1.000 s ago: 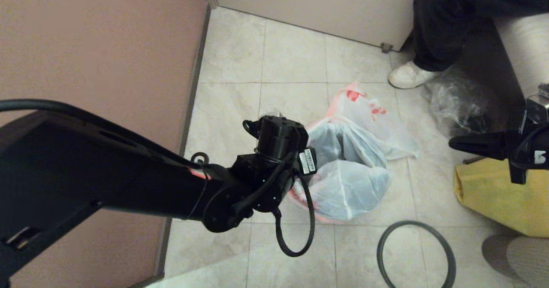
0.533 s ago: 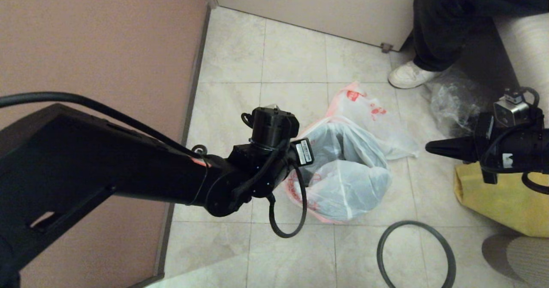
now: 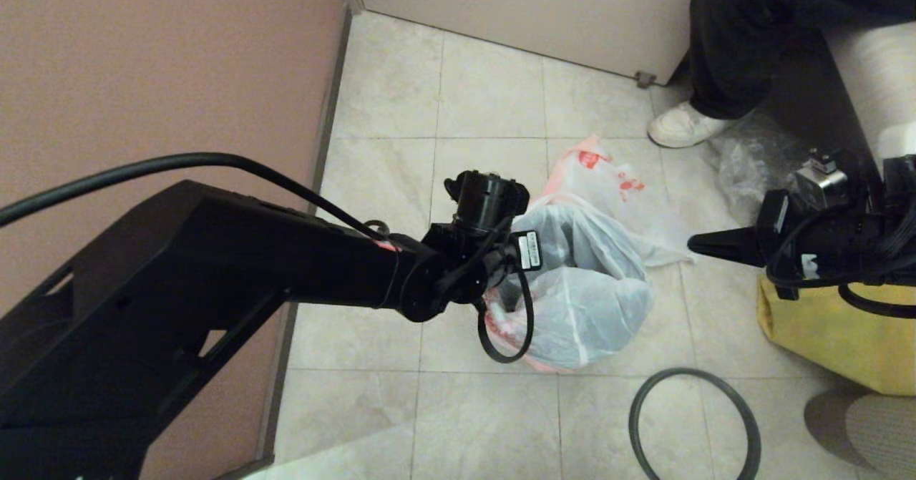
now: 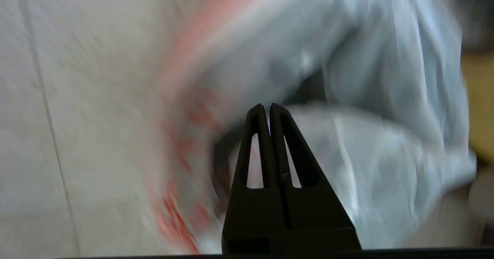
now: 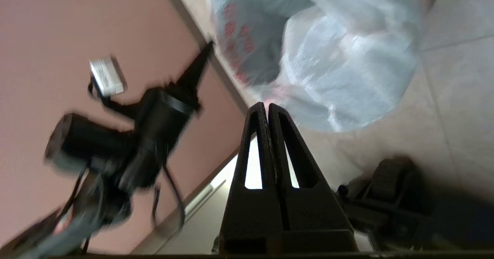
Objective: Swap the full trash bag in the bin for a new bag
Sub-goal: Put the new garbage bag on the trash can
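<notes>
The new bag (image 3: pixel 594 301), thin white plastic with a pink border and red characters, stands puffed up on the floor tiles. The bin shows only as a dark shape (image 3: pixel 552 242) through the plastic. My left gripper (image 4: pixel 268 105) hangs shut over the bag's near-left rim, and I see no plastic between its fingers. In the head view my left wrist (image 3: pixel 486 204) hides it. My right gripper (image 3: pixel 693 242) is shut and empty, pointing at the bag from its right. A loose part of the new bag (image 3: pixel 608 172), white with small red marks, lies just behind. The dark grey hoop (image 3: pixel 690 371) lies on the floor in front.
A pink wall (image 3: pixel 179 72) runs close along the left. A yellow bag (image 3: pixel 830 330) sits under my right arm. A clear bag with dark contents (image 3: pixel 758 172) lies at the back right. A person's leg and white shoe (image 3: pixel 680 126) stand beside it.
My left wrist has swung right and further out over the bag's rim. My right arm has moved left toward the bag. The bag itself has barely shifted.
</notes>
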You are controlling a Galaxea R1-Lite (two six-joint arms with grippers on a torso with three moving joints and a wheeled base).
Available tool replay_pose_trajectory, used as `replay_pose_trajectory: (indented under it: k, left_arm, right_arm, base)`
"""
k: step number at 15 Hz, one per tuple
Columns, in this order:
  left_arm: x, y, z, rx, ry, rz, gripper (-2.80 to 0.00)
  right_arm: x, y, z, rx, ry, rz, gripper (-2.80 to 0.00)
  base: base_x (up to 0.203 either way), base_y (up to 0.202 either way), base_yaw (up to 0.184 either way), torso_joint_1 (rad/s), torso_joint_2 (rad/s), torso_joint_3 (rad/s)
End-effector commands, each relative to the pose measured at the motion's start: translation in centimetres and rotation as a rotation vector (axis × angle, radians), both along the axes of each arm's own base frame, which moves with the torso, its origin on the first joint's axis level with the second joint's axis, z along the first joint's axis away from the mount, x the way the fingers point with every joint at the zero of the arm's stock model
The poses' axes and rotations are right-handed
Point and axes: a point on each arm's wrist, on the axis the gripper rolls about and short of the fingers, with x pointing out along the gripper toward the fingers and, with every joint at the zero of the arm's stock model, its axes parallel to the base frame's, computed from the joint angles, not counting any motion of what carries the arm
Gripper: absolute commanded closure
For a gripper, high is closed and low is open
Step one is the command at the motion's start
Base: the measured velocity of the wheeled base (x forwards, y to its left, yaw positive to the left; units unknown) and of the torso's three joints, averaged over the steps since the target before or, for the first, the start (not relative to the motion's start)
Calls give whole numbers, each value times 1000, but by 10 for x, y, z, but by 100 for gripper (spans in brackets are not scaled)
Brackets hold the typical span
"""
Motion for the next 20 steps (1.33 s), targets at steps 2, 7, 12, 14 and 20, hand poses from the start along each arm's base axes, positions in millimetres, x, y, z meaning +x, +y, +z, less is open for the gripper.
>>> replay_pose_trajectory:
  k: [2,7,12,14,20]
  left_arm:
    - [-4,-24,6,35,28,-43,0]
    - [-3,-69,-33,202,80,-140,0]
    - [47,-76,-132,422,-115,-217,0]
    - [85,-49,-155,513,-234,-273,0]
    - [86,-48,-131,461,-291,-326,0]
  right_arm:
    - [2,-17,-23,-4,71,-63,0]
    - [-7,-72,-45,5,48,-205,0]
    - [-23,-92,-70,50,47,-205,0]
    - [-28,-91,-66,44,-26,-200,0]
    - [-35,-86,-60,61,-48,-156,0]
  base:
    - [0,0,0,0,0,0]
    - [0,0,0,0,0,0]
    - [0,0,0,0,0,0]
    - [0,0,0,0,0,0]
    - [0,0,0,0,0,0]
